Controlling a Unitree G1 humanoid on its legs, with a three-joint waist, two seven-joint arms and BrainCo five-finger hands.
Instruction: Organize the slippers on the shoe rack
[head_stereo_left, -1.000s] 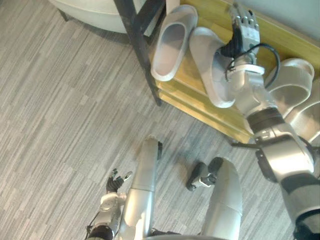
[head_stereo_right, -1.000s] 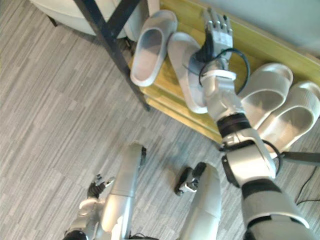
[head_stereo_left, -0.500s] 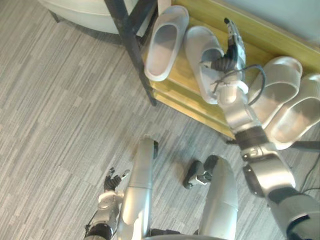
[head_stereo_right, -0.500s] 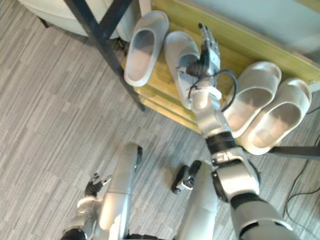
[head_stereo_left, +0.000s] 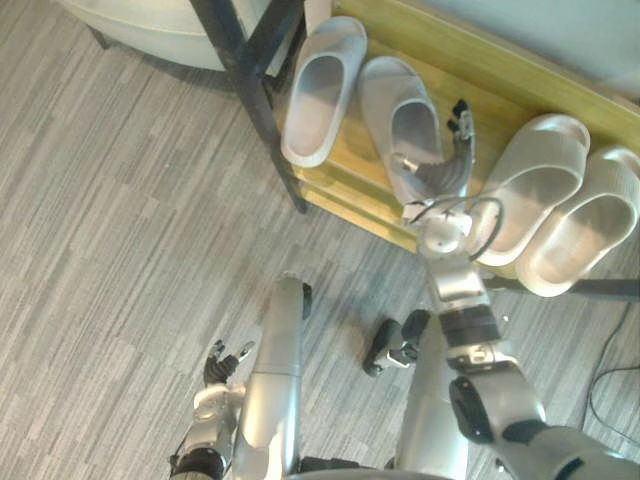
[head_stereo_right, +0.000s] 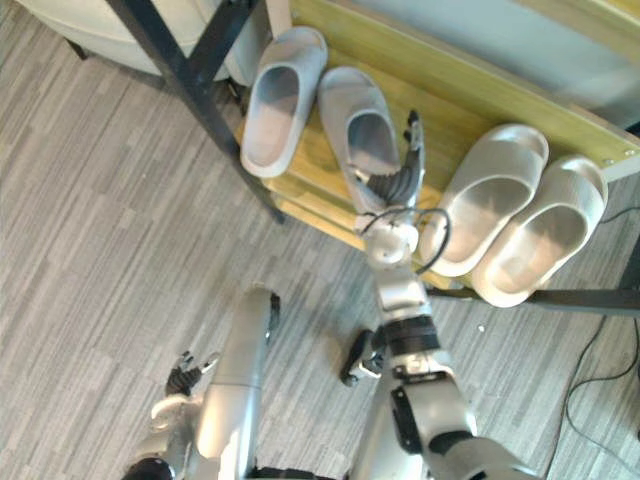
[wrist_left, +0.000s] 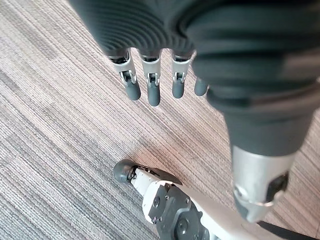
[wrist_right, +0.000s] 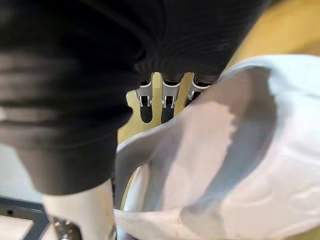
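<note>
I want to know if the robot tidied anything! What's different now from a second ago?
The right hand drew back toward the robot: it had reached over the shoe rack past the grey slipper, and now sits beside that slipper's near end, fingers straight. The other slippers seem to lie where they were; the left hand hangs low above the floor as before. The camera shifted too.

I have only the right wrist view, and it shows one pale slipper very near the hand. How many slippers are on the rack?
Observer: Four, in two pairs on the wooden shelf.
Operator: Which one do I see?
Observer: The second slipper from the left; the right hand is beside its right edge, fingers straight.
Operator: And the other arm?
Observer: The left hand hangs low over the floor, open and empty.
</note>
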